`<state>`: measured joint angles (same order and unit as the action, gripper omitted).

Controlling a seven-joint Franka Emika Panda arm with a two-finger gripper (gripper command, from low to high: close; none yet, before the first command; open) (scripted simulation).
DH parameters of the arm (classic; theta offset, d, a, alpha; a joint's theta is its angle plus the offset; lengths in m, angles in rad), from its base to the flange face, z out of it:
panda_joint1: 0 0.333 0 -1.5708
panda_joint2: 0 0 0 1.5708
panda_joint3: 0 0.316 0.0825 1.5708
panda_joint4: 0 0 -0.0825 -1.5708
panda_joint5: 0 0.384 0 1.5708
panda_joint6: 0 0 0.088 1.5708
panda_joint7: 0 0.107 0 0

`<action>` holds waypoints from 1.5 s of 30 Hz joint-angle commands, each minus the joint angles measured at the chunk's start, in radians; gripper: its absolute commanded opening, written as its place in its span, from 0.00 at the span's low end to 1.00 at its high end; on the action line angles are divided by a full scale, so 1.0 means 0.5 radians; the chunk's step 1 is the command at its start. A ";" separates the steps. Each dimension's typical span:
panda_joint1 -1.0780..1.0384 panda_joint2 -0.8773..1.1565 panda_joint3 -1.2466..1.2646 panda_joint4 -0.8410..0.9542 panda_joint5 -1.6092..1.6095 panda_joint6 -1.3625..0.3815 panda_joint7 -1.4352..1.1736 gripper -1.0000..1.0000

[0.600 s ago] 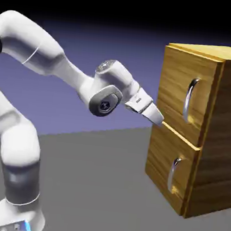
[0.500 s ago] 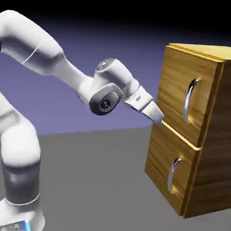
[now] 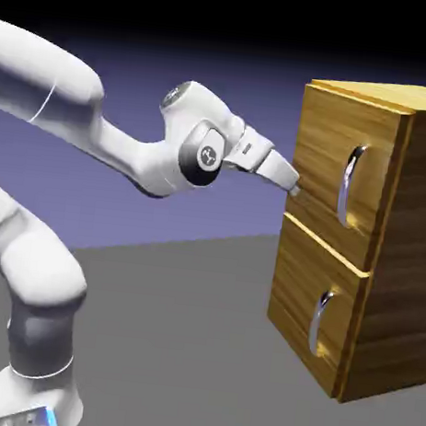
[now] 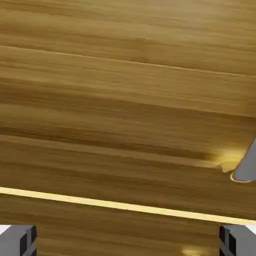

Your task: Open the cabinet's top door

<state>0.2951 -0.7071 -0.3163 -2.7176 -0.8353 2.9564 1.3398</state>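
The cabinet (image 3: 405, 265) of golden-brown wood stands at the right of the exterior view. Its top door (image 3: 325, 145) is flush with the front, and its curved silver handle (image 3: 349, 183) runs vertically near the door's right side. My gripper (image 3: 294, 189) points at the door's lower left edge, left of the handle and just above the seam to the lower panel (image 3: 301, 291). In the hand view, wood grain fills the picture. There the gripper (image 4: 128, 242) is open, its grey fingertips (image 4: 17, 241) far apart with nothing between them. A bit of the silver handle (image 4: 247, 167) shows at the right edge.
The lower panel carries its own silver handle (image 3: 321, 322). A bright seam (image 4: 125, 206) between the two panels crosses the hand view low down. The grey table (image 3: 175, 342) stretches in front of the cabinet, and the white arm (image 3: 70, 109) reaches in from the left.
The hand has risen from the seam between the panels to the top door's lower left edge, and the wrist has lifted and turned. The jaws stay wide. The door has not moved.
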 commanded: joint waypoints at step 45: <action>1.327 -0.643 -1.482 0.433 -3.914 -0.377 2.806 0.50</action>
<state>0.9584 -1.0284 -1.0575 -2.5010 -2.7923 2.7677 2.7429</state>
